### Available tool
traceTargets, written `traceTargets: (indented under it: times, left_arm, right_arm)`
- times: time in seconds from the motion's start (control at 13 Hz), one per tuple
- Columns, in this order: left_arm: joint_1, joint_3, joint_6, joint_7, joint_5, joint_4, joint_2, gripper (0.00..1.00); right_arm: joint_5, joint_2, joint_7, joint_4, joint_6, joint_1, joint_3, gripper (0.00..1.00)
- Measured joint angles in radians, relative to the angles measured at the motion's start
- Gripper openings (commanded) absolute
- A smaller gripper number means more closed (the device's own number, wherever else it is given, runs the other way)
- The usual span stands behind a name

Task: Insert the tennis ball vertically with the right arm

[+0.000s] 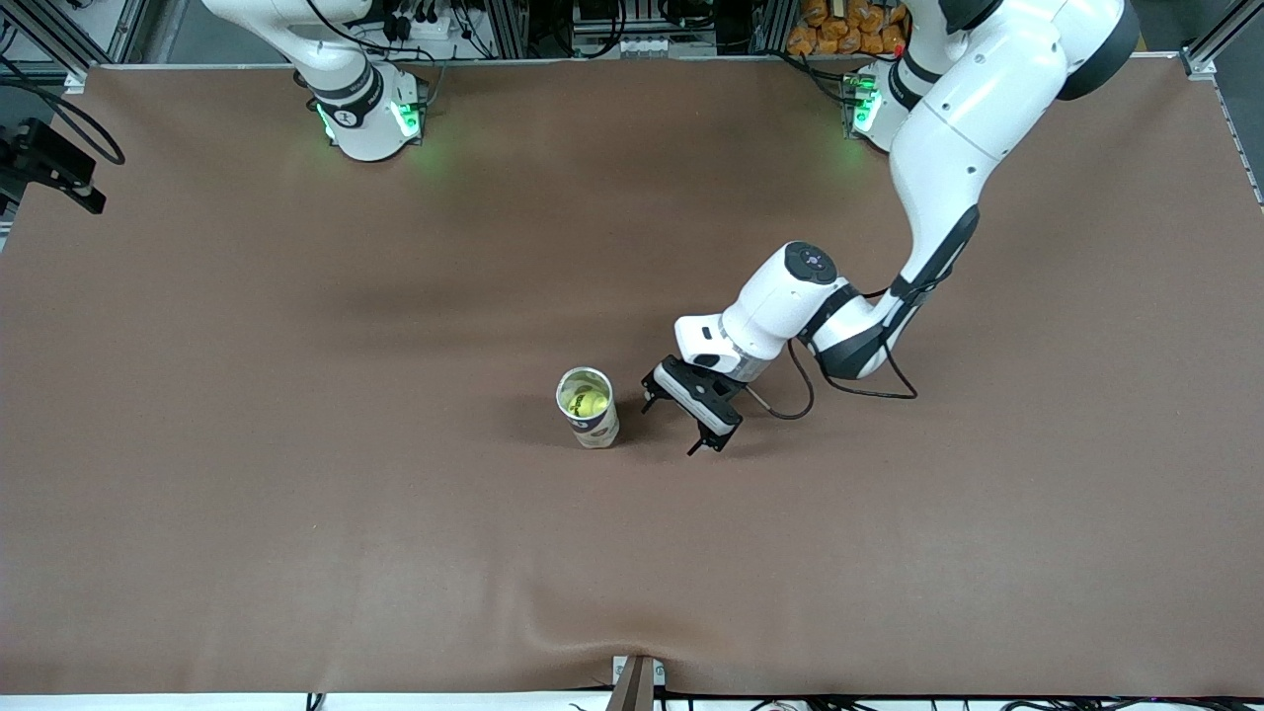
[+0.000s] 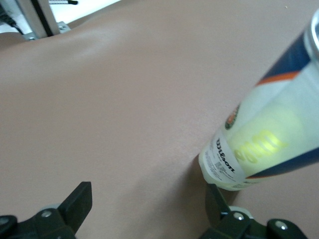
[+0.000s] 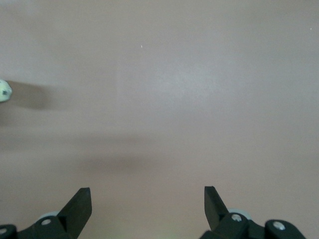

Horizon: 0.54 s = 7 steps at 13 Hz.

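low in the front view, a little left of the frame's centre, a clear can [image 1: 588, 407] stands upright on the brown table [image 1: 296, 474], its round mouth open to the camera. a yellow-green tennis ball [image 1: 590, 403] sits inside it, seen through the mouth. in the left wrist view the same can [image 2: 264, 139] fills the right part of the frame, its label printed in blue, orange and white, and the ball [image 2: 269, 134] glows through the clear wall, low in the can.

just beside the can, toward the left arm's end of the table and slightly right of the frame's centre, the left gripper [image 1: 675, 428] hangs low over the table with its fingers spread wide and nothing between them. its black fingers [image 2: 77, 201] show at the bottom edge of the left wrist view, with one of them close to the foot of the can.

higher in the front view, the left arm runs up to its base at the upper right; the right arm's base stands at the upper left, and that arm's gripper shows at the left edge of the frame. the right gripper [image 3: 147, 204] hovers over bare table, released, its fingers [image 3: 79, 204] parted and empty.
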Motion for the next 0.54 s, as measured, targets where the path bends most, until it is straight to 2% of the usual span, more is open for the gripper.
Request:
traceTargets:
  times: [0.23,0.54]
  left_arm:
    - [0.06,-0.026,-0.08,0.0,-0.001,0.002,-0.038,1.0]
    - [0.067,-0.036,-0.329,-0.001,-0.051,0.022,-0.17,1.0]
  right_arm:
    - [-0.013,0.001,-0.002,-0.073,0.025,0.006,0.001,1.0]
    - [-0.015,-0.004,-0.003,-0.086,0.035,0.006,0.001,1.0]
